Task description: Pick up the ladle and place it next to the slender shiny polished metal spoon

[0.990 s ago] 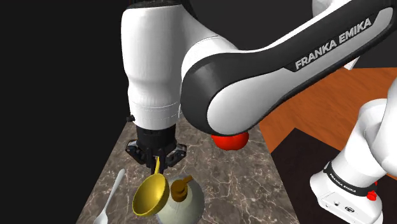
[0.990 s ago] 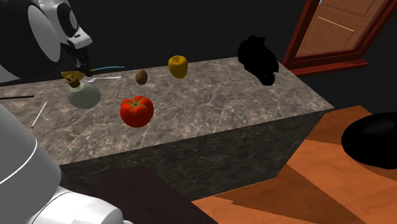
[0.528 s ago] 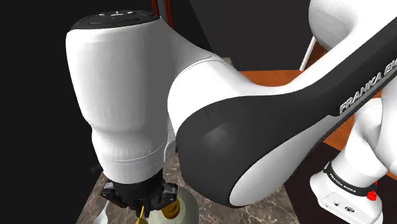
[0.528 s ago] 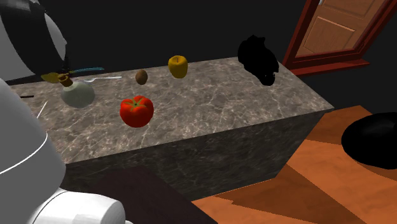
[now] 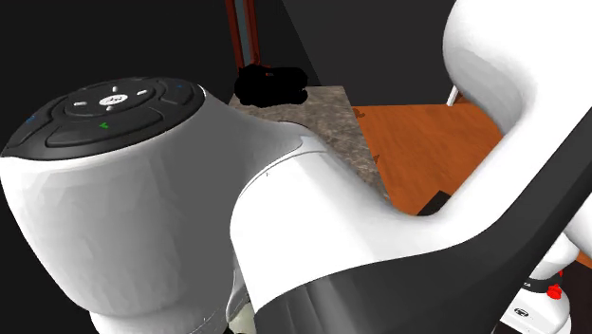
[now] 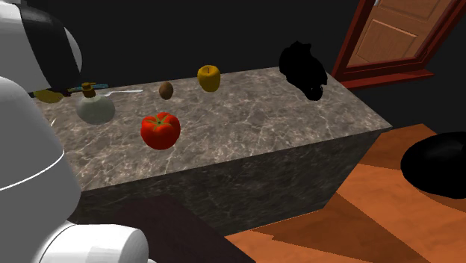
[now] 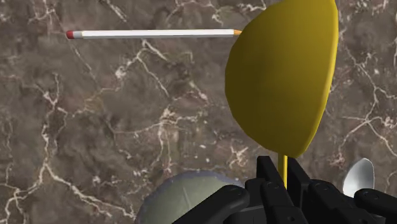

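In the wrist view my gripper (image 7: pixel 284 170) is shut on the thin handle of a yellow ladle (image 7: pixel 280 76), whose bowl hangs over the dark marble counter (image 7: pixel 95 127). The shiny metal spoon (image 7: pixel 358 177) shows its bowl just beside the fingers. In the second exterior view the ladle's yellow bowl (image 6: pixel 49 96) peeks out from behind my arm at the counter's far left. There the spoon (image 6: pixel 124 92) lies to its right, past a round flask (image 6: pixel 95 109).
A white pencil (image 7: pixel 153 33) with a red end lies beyond the ladle's bowl. The grey-green flask (image 7: pixel 184 198) sits right under the fingers. A red tomato (image 6: pixel 160 130), a kiwi (image 6: pixel 166 90), a yellow fruit (image 6: pixel 209 77) and a black shape (image 6: pixel 302 69) stand along the counter.
The arm has swung up close to the shoulder camera and now covers the hand there. The ladle has travelled toward the second exterior view's left, past the flask.
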`<action>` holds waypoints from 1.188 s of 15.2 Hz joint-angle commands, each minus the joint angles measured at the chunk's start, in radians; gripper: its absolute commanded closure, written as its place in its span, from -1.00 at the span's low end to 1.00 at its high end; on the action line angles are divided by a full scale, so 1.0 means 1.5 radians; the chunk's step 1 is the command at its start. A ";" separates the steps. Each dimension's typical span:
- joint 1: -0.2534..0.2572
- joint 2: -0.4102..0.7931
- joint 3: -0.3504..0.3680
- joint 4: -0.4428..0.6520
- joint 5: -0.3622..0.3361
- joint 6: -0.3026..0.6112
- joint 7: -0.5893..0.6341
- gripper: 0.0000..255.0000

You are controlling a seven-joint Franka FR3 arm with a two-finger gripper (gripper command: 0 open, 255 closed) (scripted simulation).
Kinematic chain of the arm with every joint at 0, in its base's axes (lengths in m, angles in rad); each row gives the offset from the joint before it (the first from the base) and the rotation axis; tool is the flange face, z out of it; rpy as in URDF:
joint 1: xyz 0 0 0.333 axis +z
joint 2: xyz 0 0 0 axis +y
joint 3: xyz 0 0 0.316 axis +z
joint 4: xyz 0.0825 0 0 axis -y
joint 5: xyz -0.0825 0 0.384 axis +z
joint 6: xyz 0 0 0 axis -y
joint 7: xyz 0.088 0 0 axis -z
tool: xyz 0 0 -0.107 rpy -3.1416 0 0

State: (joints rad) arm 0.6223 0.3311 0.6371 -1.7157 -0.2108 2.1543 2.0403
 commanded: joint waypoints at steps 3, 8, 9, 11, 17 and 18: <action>0.005 0.014 -0.005 -0.019 -0.012 0.030 0.009 1.00; 0.009 0.032 -0.013 -0.041 -0.028 0.068 0.019 1.00; 0.011 0.036 -0.014 -0.046 -0.031 0.075 0.021 1.00; 0.013 0.044 -0.018 -0.053 -0.038 0.089 0.025 1.00; 0.023 0.074 -0.033 -0.074 -0.064 0.136 0.041 1.00; 0.023 0.074 -0.033 -0.074 -0.063 0.136 0.041 1.00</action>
State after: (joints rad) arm 0.6528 0.4175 0.5924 -1.8163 -0.3025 2.3648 2.1034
